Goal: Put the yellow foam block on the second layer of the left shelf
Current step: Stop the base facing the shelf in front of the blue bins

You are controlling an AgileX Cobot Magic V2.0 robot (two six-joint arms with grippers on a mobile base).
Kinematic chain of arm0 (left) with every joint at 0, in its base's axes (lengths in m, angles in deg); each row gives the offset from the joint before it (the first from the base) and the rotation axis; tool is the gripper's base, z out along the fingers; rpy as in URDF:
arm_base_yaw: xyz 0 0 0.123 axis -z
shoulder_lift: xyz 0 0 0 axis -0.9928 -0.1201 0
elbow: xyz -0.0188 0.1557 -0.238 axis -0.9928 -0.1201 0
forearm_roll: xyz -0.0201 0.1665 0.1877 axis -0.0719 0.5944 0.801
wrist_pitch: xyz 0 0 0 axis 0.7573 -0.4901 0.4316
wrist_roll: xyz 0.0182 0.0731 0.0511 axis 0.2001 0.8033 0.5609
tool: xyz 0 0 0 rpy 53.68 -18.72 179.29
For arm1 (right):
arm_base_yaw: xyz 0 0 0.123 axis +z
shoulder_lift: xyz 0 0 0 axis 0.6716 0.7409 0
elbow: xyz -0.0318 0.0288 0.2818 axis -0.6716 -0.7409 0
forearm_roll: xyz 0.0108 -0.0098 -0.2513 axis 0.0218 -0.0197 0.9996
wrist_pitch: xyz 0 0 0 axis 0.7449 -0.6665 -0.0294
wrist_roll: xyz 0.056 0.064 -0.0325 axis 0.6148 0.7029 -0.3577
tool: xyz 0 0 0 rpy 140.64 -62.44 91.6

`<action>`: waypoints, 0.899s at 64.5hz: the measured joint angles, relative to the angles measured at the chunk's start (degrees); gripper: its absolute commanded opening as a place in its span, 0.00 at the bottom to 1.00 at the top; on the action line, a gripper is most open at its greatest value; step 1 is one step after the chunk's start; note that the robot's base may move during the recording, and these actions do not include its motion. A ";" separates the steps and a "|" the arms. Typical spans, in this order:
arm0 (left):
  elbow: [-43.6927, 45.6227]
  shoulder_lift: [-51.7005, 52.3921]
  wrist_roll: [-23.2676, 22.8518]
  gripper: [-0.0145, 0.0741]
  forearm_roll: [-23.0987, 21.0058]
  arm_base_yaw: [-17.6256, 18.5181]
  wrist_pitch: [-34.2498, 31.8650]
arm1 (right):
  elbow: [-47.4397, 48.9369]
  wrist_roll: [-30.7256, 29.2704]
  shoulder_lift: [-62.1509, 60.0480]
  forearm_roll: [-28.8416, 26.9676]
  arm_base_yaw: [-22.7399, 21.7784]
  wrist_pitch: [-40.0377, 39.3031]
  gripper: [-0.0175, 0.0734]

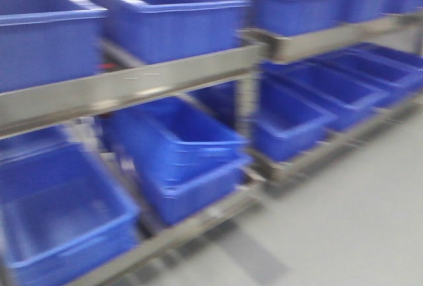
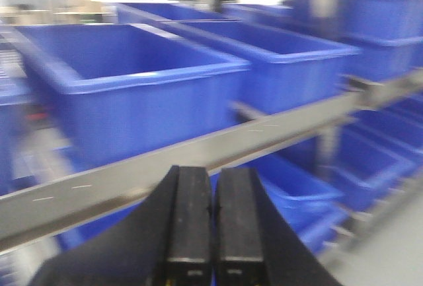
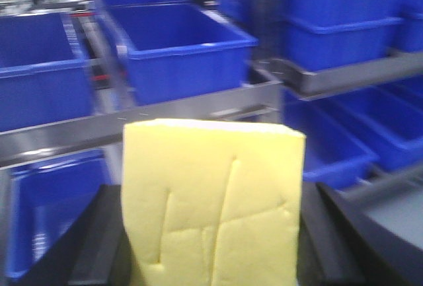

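The yellow foam block (image 3: 211, 200) fills the lower middle of the right wrist view, creased where it is squeezed. My right gripper (image 3: 213, 233) is shut on it, one black finger (image 3: 99, 240) on each side. My left gripper (image 2: 213, 223) is shut and empty, its two black fingers pressed together, facing the shelf rail (image 2: 198, 157). The left shelf (image 1: 125, 88) with its metal rails and blue bins (image 1: 165, 15) stands in front in the front view. Neither gripper shows in the front view.
Blue bins (image 3: 178, 48) stand in rows on the upper layer and more blue bins (image 1: 182, 154) on the lower layer. A second shelf unit (image 1: 317, 38) with blue bins stands to the right. Grey floor (image 1: 350, 220) lies at the lower right. All views are motion-blurred.
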 measured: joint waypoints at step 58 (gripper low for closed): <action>0.00 0.00 0.00 0.30 0.00 0.00 0.00 | 0.00 0.00 0.00 0.00 0.00 0.00 0.71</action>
